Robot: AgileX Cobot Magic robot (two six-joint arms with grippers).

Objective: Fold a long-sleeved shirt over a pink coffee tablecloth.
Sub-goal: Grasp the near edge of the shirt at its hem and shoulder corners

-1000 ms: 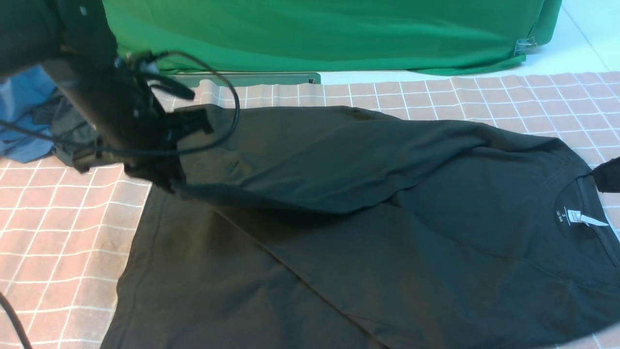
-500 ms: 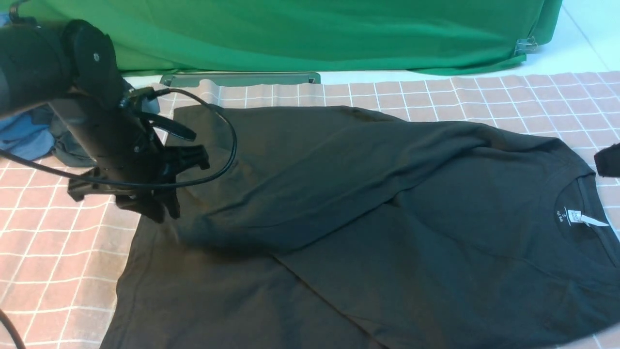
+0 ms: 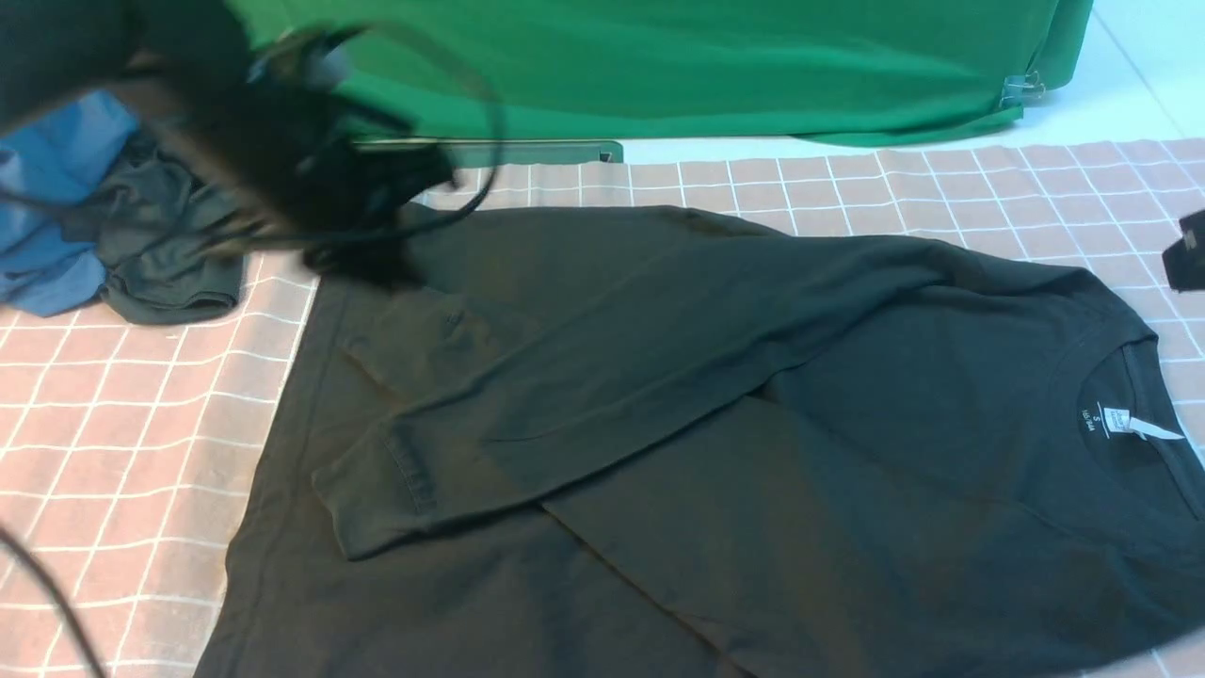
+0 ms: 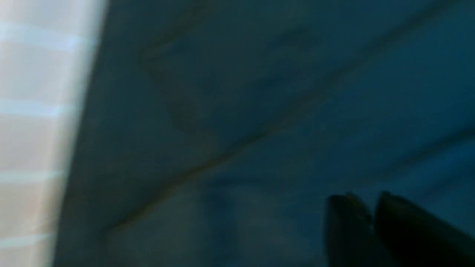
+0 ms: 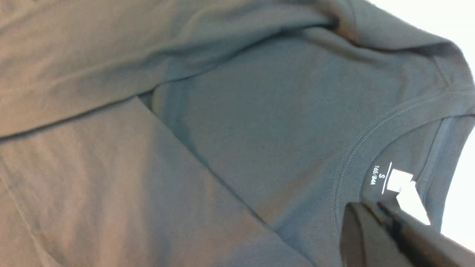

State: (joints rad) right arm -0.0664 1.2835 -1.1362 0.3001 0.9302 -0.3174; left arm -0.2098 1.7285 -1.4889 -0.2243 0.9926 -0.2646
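The black long-sleeved shirt [image 3: 753, 424] lies spread on the pink coffee tablecloth [image 3: 113, 424], its neck and white label [image 3: 1125, 424] at the right. One sleeve [image 3: 584, 377] lies folded across the body, with its cuff [image 3: 377, 490] flat near the hem. My left gripper [image 3: 377, 268], blurred by motion, hangs above the shirt's far left corner. Its wrist view shows it [image 4: 365, 198] shut and empty over dark fabric [image 4: 259, 92] beside the cloth [image 4: 33, 129]. My right gripper [image 3: 1188, 252] is at the right edge, shut [image 5: 371, 205] and empty high above the table.
A green cloth [image 3: 659, 66] hangs along the back, held by a metal clip [image 3: 1021, 89]. A blue garment [image 3: 47, 217] and a smaller dark grey-green garment [image 3: 160, 254] are bunched at the far left. A green bar [image 3: 490, 151] lies at the tablecloth's far edge.
My left gripper carried the sleeve down over the shirt body, let it go, then rose and moved toward the back. The sleeve now lies flat. The right gripper moved a little toward the back.
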